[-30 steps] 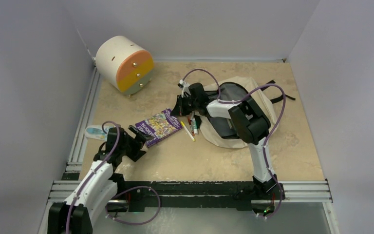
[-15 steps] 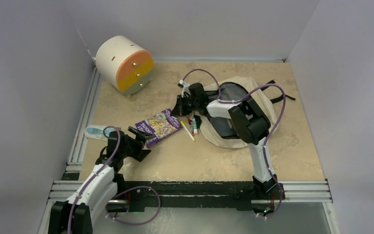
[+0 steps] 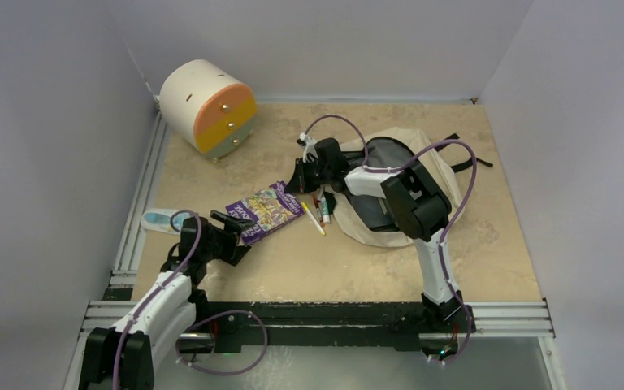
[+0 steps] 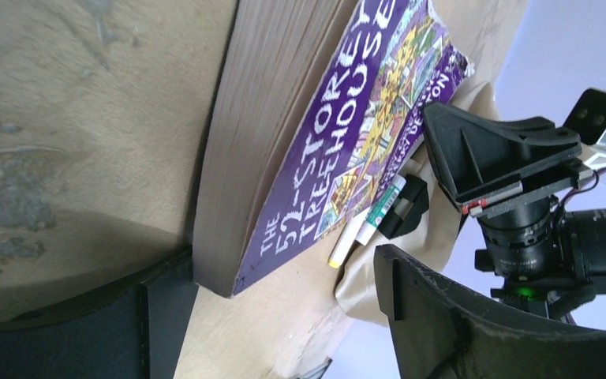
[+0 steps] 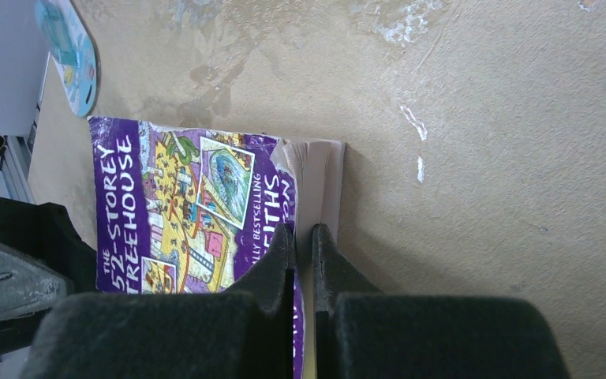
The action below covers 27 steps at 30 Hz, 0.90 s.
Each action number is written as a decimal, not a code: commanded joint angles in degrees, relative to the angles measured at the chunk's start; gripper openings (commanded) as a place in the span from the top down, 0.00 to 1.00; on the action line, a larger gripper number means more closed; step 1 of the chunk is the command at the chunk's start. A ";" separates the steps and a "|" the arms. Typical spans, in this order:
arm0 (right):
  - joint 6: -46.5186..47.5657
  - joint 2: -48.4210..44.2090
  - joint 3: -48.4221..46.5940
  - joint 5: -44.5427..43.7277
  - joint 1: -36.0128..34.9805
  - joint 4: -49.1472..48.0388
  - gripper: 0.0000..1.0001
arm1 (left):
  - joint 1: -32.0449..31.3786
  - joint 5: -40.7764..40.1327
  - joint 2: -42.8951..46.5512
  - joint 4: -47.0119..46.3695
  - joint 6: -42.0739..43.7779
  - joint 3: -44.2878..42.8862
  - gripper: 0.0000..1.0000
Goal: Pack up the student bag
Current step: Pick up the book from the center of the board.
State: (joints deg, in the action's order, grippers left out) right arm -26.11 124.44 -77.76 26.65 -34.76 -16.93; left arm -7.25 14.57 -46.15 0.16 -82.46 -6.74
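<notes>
The student bag (image 3: pixel 366 231) lies open at centre right, a beige backpack with dark lining, partly under my right arm. A purple paperback book (image 3: pixel 264 211) lies on the table to its left. My left gripper (image 3: pixel 231 233) is open at the book's near corner. In the left wrist view its fingers (image 4: pixel 284 264) stand on either side of that corner of the book (image 4: pixel 323 142) without touching it. My right gripper (image 3: pixel 302 180) is shut at the book's far end. The right wrist view shows its tips (image 5: pixel 304 230) over the page edge of the book (image 5: pixel 181 205).
Several markers (image 3: pixel 318 213) lie between book and bag, also visible as markers (image 4: pixel 367 221) past the book. A cream drawer unit (image 3: pixel 209 106) with an orange front stands at the back left. A small blue-and-white object (image 3: pixel 158 219) lies by the left rail.
My left gripper has moved only slightly, at the book's near corner. The right arm, the book and the bag have not moved.
</notes>
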 commanded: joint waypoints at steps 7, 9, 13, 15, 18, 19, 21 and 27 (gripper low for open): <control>2.84 1.20 2.53 -5.08 1.82 8.58 1.00 | 0.13 -11.78 -4.38 5.84 6.94 -3.24 0.31; 2.91 1.33 2.52 -4.96 1.91 8.64 1.00 | 0.13 -11.94 -4.85 4.72 7.98 -3.44 0.34; 3.15 1.51 2.52 -4.77 1.86 8.75 1.00 | 0.10 -10.96 -5.55 2.10 9.23 -3.50 0.41; 3.43 1.66 2.46 -4.69 1.89 8.80 1.00 | 0.13 -10.27 -5.96 0.97 9.87 -3.75 0.46; 3.84 1.92 2.26 -4.54 1.87 8.84 1.00 | 0.13 -9.26 -6.31 -1.63 11.10 -4.16 0.53; 3.99 2.06 2.18 -4.39 1.88 8.80 1.00 | 0.13 -8.83 -6.28 -2.03 11.55 -4.49 0.56; 4.40 2.20 2.08 -4.22 1.88 8.76 1.00 | 0.13 -8.08 -6.07 -2.69 12.73 -5.52 0.63; 4.49 1.19 2.62 -3.36 1.89 8.49 1.00 | 0.12 -7.51 -4.68 -0.98 15.27 -10.21 0.83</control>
State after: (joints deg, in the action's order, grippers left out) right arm -25.89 124.44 -77.76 26.96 -33.69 -16.84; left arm -7.25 8.12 -52.10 0.69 -70.98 -11.73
